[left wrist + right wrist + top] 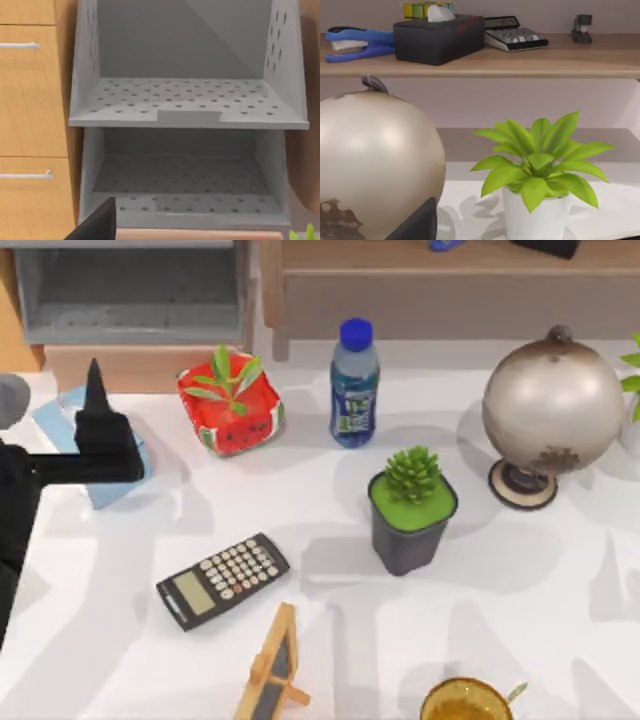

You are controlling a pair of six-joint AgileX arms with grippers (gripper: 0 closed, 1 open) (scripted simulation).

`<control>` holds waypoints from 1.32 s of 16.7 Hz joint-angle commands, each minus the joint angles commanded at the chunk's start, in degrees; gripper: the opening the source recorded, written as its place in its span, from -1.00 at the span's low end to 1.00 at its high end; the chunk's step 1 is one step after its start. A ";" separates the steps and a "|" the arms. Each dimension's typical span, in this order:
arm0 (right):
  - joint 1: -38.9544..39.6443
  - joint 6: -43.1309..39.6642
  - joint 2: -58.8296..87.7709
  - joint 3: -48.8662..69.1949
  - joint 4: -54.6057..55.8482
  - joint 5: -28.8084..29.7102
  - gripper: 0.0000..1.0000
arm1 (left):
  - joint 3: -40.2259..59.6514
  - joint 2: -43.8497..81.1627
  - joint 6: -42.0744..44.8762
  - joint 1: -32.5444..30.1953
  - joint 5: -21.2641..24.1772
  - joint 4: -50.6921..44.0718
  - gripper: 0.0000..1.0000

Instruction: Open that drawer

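Left gripper (95, 390), finger state indeterminable, aimed from the table's (320, 510) left side toward the wooden drawers (27, 95) beside the grey rack (187, 117), positioned for a handle approach

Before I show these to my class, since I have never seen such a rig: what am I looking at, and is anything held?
A simulated pair of AgileX arms at a table. One camera looks down from above; the others ride the wrists. From above, the left gripper sits at the table's left, over a blue box, holding nothing. Its wrist camera faces grey bins beside wooden drawers, both shut. On the table: calculator, watermelon planter, bottle, succulent, globe. The right wrist camera faces that globe and a white-potted plant.
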 joint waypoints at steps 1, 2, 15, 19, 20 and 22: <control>0.00 0.00 0.00 0.00 0.00 0.00 1.00 | 1.60 4.33 0.05 -2.74 -2.65 2.49 1.00; 0.00 0.00 0.00 0.00 0.00 0.00 1.00 | 3.08 8.35 0.10 -5.26 -5.11 4.80 1.00; 0.00 0.00 0.00 0.00 0.00 0.00 1.00 | 8.48 22.90 2.20 -11.81 -12.32 12.96 1.00; 0.00 0.00 0.00 0.00 0.00 0.00 1.00 | 13.34 31.65 12.87 -1.92 -5.67 16.72 1.00; 0.00 0.00 0.00 0.00 0.00 0.00 1.00 | 15.05 34.71 16.96 1.86 -3.10 18.01 1.00; 0.00 0.00 0.00 0.00 0.00 0.00 1.00 | 18.81 41.25 26.76 10.16 2.84 20.82 1.00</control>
